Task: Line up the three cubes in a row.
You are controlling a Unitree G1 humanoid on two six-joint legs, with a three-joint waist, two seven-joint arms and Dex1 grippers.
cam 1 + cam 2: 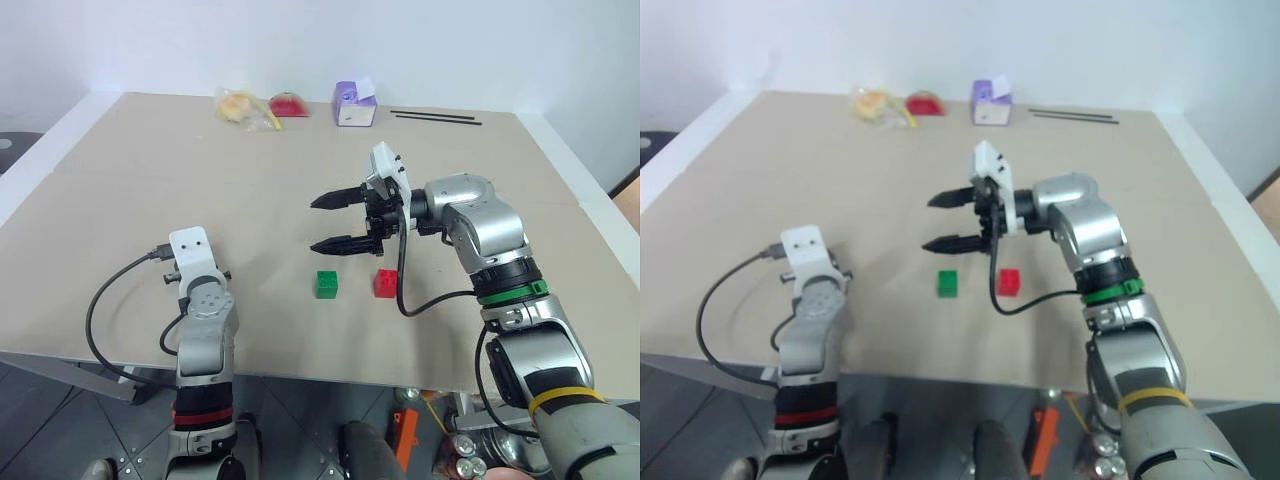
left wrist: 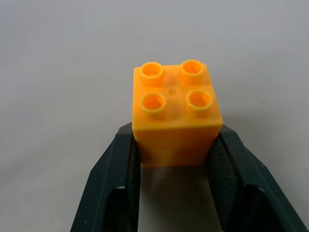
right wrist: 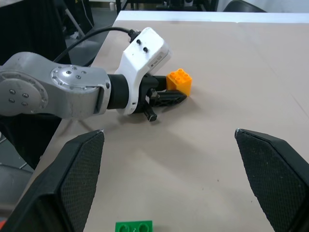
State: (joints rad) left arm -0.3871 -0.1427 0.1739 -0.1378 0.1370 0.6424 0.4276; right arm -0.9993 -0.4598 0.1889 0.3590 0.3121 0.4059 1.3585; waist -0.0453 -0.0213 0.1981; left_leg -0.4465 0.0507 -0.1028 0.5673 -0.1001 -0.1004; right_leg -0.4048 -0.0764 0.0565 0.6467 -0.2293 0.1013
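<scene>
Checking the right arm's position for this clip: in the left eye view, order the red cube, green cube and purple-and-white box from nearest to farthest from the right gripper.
From the right gripper:
1. Green cube, just below its fingertips, toward the near table edge.
2. Red cube, beside the green one, on the robot's right.
3. Purple-and-white box, at the table's far edge.
</scene>
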